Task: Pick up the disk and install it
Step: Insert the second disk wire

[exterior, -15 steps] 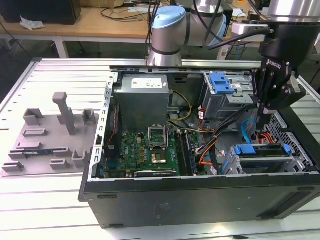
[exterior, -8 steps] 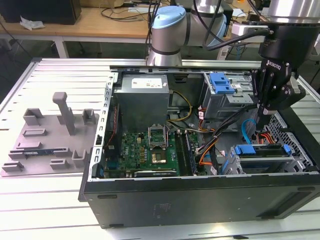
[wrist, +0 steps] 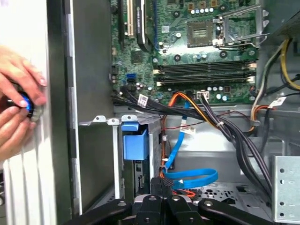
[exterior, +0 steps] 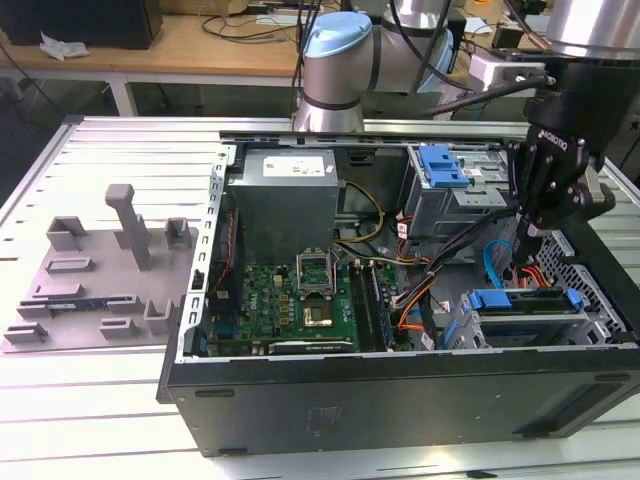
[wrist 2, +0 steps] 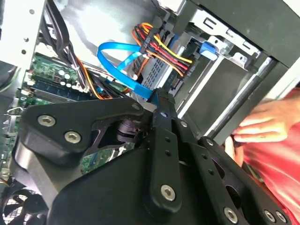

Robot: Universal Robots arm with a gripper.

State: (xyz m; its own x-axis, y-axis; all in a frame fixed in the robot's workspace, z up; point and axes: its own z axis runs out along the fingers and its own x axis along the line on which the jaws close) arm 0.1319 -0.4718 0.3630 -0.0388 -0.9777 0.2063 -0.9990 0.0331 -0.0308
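gripper [exterior: 519, 262] of mine pressed together, holding nothing, just above the disk [exterior: 525, 305] seated in the case's bay.

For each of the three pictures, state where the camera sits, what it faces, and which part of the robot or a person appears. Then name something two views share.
Exterior view: off the arm, looking down into the open computer case; arm and gripper show.
Second wrist view: on the arm, facing the drive bay; gripper and a hand show.
First wrist view: on the arm, facing the motherboard; hands show.
Both wrist views share the blue cable.
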